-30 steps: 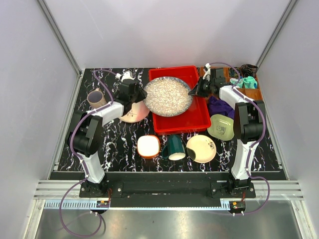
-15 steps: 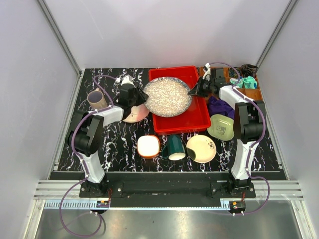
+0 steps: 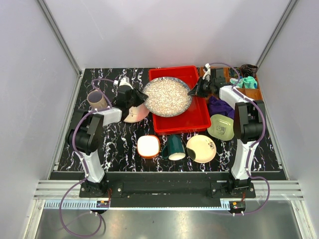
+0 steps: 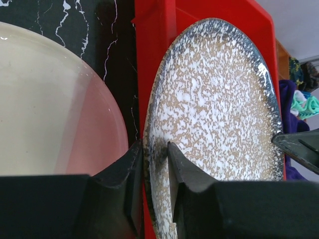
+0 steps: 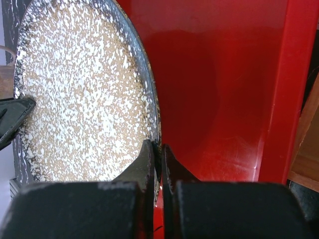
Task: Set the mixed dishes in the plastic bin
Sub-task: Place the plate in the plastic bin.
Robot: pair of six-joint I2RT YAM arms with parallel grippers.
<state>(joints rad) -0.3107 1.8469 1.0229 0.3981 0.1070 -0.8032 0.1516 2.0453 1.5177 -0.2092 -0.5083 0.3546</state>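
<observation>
Left arm [image 3: 92, 167] and right arm [image 3: 241, 160]: white-shelled links, bulky black joints. Purple cables [image 3: 61, 209] loop from the bases at 6 o'clock. Fingers [image 4: 192, 181]: matte black, wedge-shaped.

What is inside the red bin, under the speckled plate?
Only bare red floor shows in the red bin beside the speckled plate, which the right gripper holds by its rim. The floor directly below the plate is covered.

black marbled table [image 3: 119, 142], red bin [image 3: 197, 119], mauve cup [image 3: 95, 99], pink plate [image 3: 135, 113], orange bowl [image 3: 148, 146], green mug [image 3: 175, 147], yellow plate [image 3: 201, 148]
</observation>
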